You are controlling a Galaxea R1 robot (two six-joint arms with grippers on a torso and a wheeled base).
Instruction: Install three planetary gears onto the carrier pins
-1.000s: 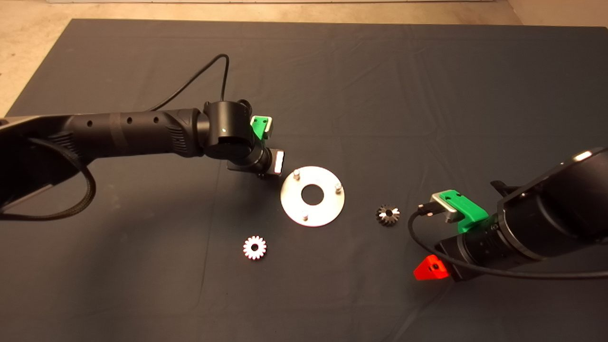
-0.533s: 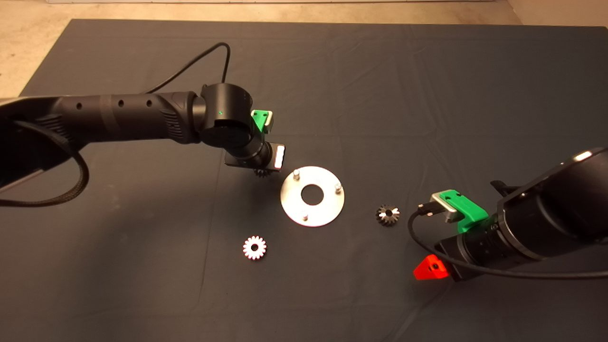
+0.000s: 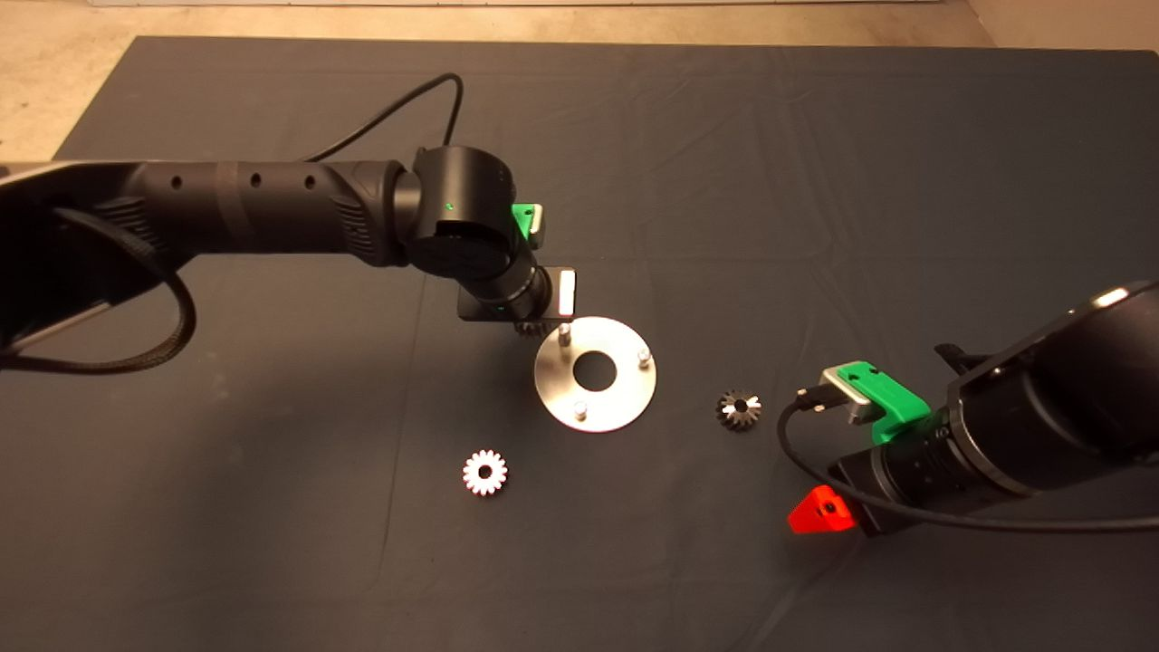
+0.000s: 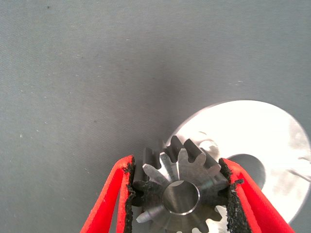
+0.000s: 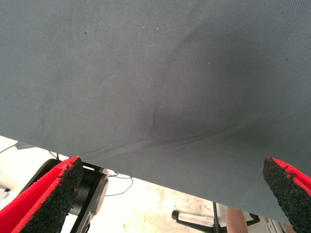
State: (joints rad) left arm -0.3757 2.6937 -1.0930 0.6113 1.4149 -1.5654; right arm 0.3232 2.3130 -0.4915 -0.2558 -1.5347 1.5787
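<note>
Steel planetary gear (image 4: 180, 191), pinched in the left pincer (image 4: 177, 194), has moved rightward, seemingly nearly over the far-left carrier pin (image 3: 563, 332); right pincer (image 5: 175, 194) spread, parked

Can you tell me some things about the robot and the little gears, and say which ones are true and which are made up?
1. The left hand grips a small shiny metal toothed gear. True.
2. All three short silver pegs on the flat round silver plate already wear gears. False: the peg near the left hand, the peg on the far side and the peg nearest the bright gear are all bare.
3. Two gears lie loose on the dark mat. True: a bright gear and a darker gear.
4. The right hand is closed on a gear. False: it is open and holds nothing.
5. The held gear hangs beside the plate's edge. True.
</note>
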